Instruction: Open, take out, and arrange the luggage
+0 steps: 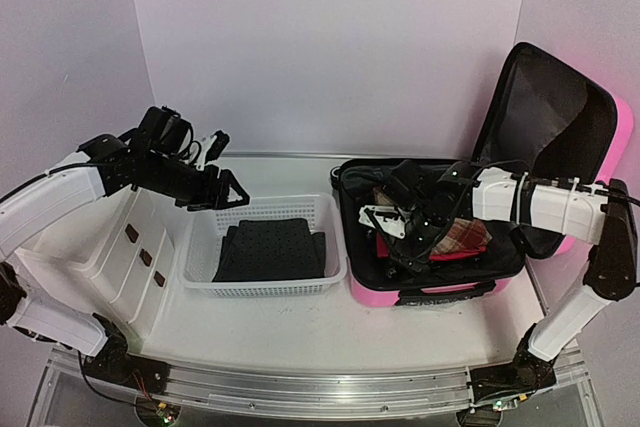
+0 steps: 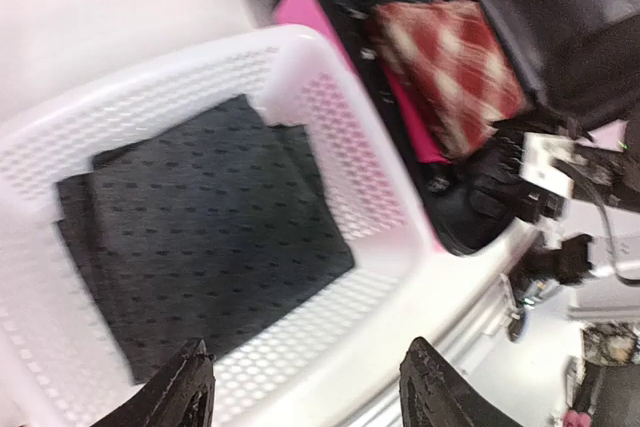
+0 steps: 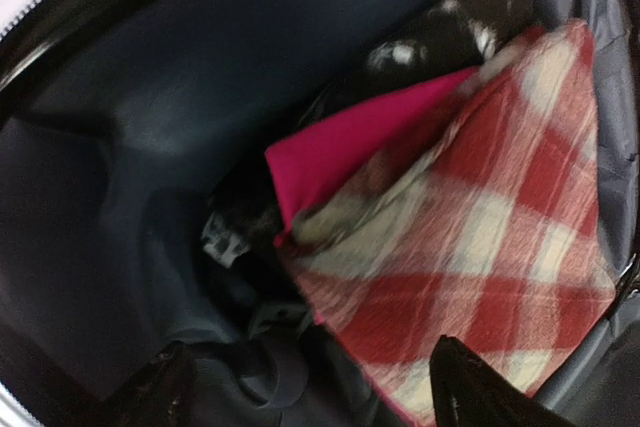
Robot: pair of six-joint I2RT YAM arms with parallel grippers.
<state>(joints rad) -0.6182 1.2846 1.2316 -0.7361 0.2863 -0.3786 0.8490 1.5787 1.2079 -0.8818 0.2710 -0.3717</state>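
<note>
Standing open at the 3 o'clock side of the white table (image 1: 300, 337), the large glossy pink hard-shell luggage (image 1: 545, 107) keeps its lid propped so the contents are reachable; at its 9 o'clock sits a white mesh basket (image 1: 265, 287), holding a folded dark dotted cloth (image 1: 272, 249); the right gripper (image 3: 310, 387) hangs spread and empty over a red-and-cream plaid cloth (image 3: 480, 257), probably the next pick; the left gripper (image 2: 305, 387) hovers open, empty, above the basket.
</note>
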